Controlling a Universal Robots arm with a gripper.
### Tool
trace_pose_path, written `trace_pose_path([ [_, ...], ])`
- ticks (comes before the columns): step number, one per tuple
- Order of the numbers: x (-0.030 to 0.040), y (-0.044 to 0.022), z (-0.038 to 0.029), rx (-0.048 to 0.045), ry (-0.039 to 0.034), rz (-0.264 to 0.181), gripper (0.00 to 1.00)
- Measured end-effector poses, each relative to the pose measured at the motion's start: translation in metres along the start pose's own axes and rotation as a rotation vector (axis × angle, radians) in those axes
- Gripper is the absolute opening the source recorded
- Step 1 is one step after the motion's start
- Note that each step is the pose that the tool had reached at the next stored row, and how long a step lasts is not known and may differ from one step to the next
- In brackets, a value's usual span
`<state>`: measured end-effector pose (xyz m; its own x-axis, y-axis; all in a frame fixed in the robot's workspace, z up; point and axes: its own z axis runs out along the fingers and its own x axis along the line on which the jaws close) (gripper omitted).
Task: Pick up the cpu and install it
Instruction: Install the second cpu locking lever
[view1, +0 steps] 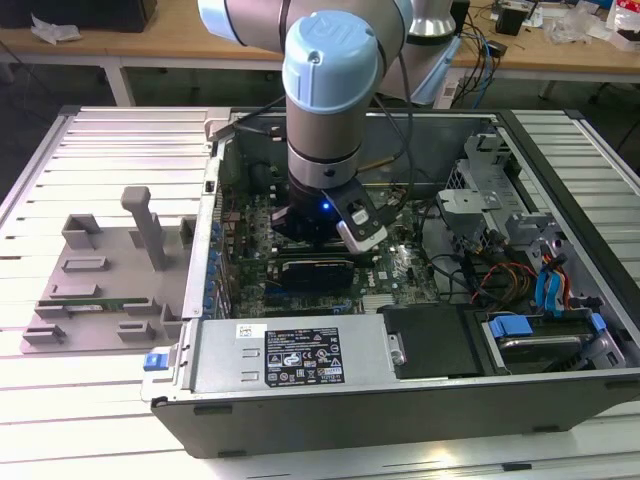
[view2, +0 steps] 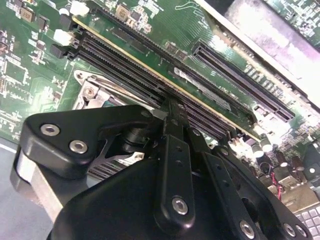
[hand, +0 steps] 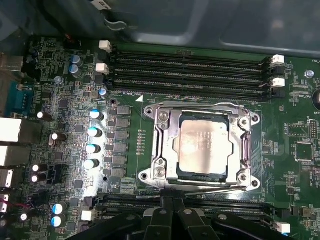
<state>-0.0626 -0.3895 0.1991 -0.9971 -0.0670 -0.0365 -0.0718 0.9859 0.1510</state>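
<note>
Although thin and stiff, likely handling as light, slick on its metal lid and fragile on its underside: cpu, silvery-grey square, lying flat within the socket frame on the motherboard in the first wrist view. Sitting level, framed on all sides by the metal bracket, with memory slots running just beyond it. Best taken, by judgement, at two opposite edges only, never across the lid, since little rim is standing proud of the frame.

Gripper: hanging just beside the socket's near edge, black fingers drawn together to a narrow point, carrying nothing, not touching the chip. Pointing down at the slots alongside the socket in the second wrist view.

Arm: reaching down into the open computer case in the exterior view, over the board's middle.
</note>
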Motion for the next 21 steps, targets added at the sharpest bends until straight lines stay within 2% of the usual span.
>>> trace_pose_path([
  [4, 0.0045, 0.0024, 0.0005, -0.0006, -0.0026, 0.0, 0.11],
  [6, 0.0091, 0.003, -0.0008, -0.0007, -0.0101, -0.001, 0.11],
  [9, 0.0113, 0.0038, -0.0052, 0.0003, -0.017, -0.003, 0.11],
  [10, 0.0144, 0.0043, -0.0072, 0.0006, -0.0215, -0.003, 0.11],
  [11, 0.0186, 0.0046, -0.0073, -0.0002, -0.022, -0.003, 0.11],
  [13, 0.0235, 0.0049, -0.0073, -0.0079, -0.0225, -0.003, 0.11],
  [14, 0.0252, 0.0052, -0.0071, -0.0148, -0.023, -0.003, 0.11],
  [17, 0.0264, 0.0069, -0.0045, -0.0269, -0.0235, -0.004, 0.11],
  [21, 0.0265, 0.0088, -0.0006, -0.0386, -0.024, -0.007, 0.11],
])
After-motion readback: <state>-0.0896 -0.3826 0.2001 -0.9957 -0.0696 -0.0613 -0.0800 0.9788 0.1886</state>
